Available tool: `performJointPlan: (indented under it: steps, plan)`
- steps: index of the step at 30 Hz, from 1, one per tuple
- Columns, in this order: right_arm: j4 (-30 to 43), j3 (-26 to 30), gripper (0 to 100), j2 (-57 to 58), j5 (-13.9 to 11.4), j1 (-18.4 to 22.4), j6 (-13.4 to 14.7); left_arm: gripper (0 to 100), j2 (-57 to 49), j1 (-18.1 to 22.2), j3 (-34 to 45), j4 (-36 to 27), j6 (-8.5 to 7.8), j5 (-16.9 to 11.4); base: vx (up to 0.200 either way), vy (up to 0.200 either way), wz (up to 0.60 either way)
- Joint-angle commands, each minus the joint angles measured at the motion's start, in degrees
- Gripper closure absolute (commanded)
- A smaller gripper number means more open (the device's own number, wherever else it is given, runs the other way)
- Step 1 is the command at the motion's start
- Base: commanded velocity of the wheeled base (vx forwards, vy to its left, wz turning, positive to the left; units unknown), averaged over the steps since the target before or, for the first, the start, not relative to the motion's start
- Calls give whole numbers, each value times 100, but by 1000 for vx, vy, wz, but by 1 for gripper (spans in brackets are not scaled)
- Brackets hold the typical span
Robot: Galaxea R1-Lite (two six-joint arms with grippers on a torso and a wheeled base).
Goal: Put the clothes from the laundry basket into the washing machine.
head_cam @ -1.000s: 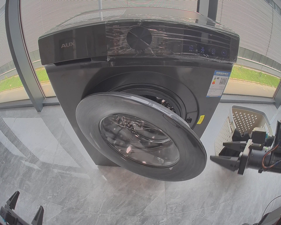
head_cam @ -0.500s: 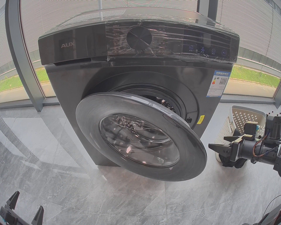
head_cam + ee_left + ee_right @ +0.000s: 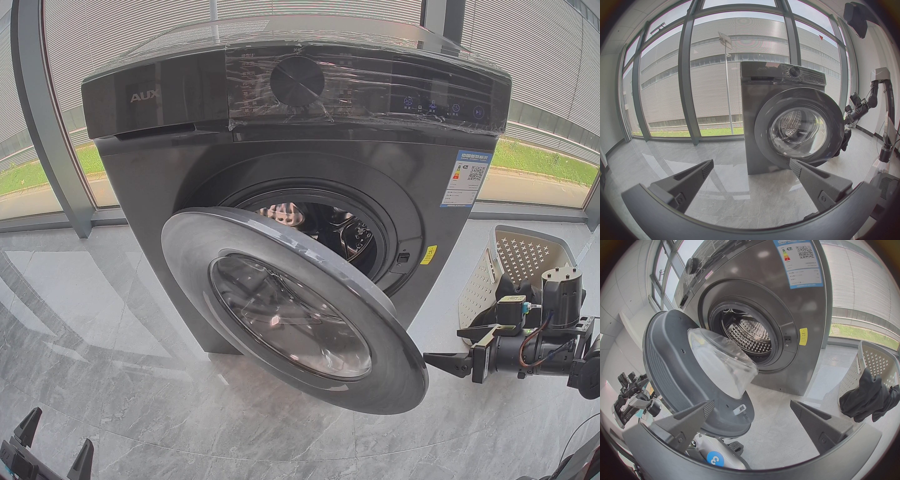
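The dark grey washing machine [image 3: 162, 162] stands in front of me with its round door [image 3: 294, 306] swung partly open, and the drum opening [image 3: 325, 228] shows behind it. A white laundry basket [image 3: 531, 250] sits on the floor to the machine's right, dark clothes [image 3: 509, 290] draped over its rim. My right gripper [image 3: 456, 347] is open beside the door's free edge, one finger [image 3: 693, 418] close to the door's inner face [image 3: 672, 365]; contact is unclear. In the right wrist view the basket [image 3: 875, 362] and clothes [image 3: 868, 393] lie off to one side. My left gripper [image 3: 56, 431] is open, low at the near left.
Tall windows [image 3: 556, 75] with a grey frame post [image 3: 44, 125] stand behind the machine. Polished grey tiles [image 3: 187, 406] stretch out in front of the door. The left wrist view takes in the machine [image 3: 762, 103] and the right arm [image 3: 862, 106] from farther back.
The door has swung further open, exposing more of the drum. My right gripper has moved down and to the left along the door's edge. The left gripper has not moved.
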State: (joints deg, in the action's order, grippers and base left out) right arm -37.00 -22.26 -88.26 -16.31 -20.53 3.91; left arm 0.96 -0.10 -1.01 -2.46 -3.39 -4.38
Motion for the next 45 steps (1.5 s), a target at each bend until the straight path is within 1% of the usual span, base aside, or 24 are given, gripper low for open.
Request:
performJointPlan:
  steps: [1,3,6,7,9,11,14,20,25,27,29,30,31,32,33,34,38,43,44,45]
  plan:
    - [-18,-112,0,-42,49,-21,13,0,-96,1,101,0,5,-2,0,0,0]
    - [-62,-226,0,-244,93,-21,31,0,-96,1,101,0,-4,-2,0,0,0]
    - [-211,-349,0,-570,304,-21,48,0,-96,1,101,0,5,-2,0,0,0]
    - [-308,-411,0,-737,409,-30,66,0,-96,1,101,0,5,-2,0,0,0]
    - [-528,-499,0,-1044,515,-30,154,0,-96,1,101,0,5,-2,-100,0,0]
    - [-774,-525,0,-1273,532,-21,198,0,-96,1,101,0,-4,-2,-200,0,0]
    - [-1081,-481,0,-1510,524,-92,189,0,-96,1,101,0,-4,-2,0,0,0]
    - [-1125,-270,0,-1484,524,-601,198,0,-96,1,101,0,-4,-2,0,0,0]
    - [-1125,-156,0,-1343,489,-927,224,0,-96,1,101,0,-4,-2,0,0,0]
    - [-1125,-182,0,-1352,497,-953,233,0,-96,1,101,0,-4,-2,0,0,0]
    - [-1222,-349,0,-1413,550,-874,338,0,-96,1,101,0,-4,-2,0,0,0]
    - [-1240,-376,0,-1422,559,-865,347,0,-96,10,101,0,-4,-2,0,0,0]
    - [-1301,-507,0,-1510,717,-804,400,0,-96,1,101,0,-4,-2,0,0,0]
    - [-1301,-507,0,-1510,717,-804,400,0,-96,1,101,0,-4,-2,0,0,0]
    - [-1327,-666,0,-1651,981,-768,514,0,-96,10,101,0,-4,-2,0,0,0]
    - [-1319,-780,0,-1730,1104,-768,593,0,-96,10,101,0,-4,-2,0,0,0]
    - [-1319,-1140,0,-2037,1280,-777,751,0,-96,10,101,0,-4,-2,0,0,0]
    - [-1301,-1501,0,-2538,1499,-839,751,0,-96,1,101,0,-4,-2,0,0,0]
    - [-1301,-1501,0,-2538,1499,-839,751,0,-96,1,101,0,-4,-2,0,0,0]
    - [-1327,-1650,0,-2793,1631,-865,760,0,-96,1,101,0,-4,-2,0,0,0]
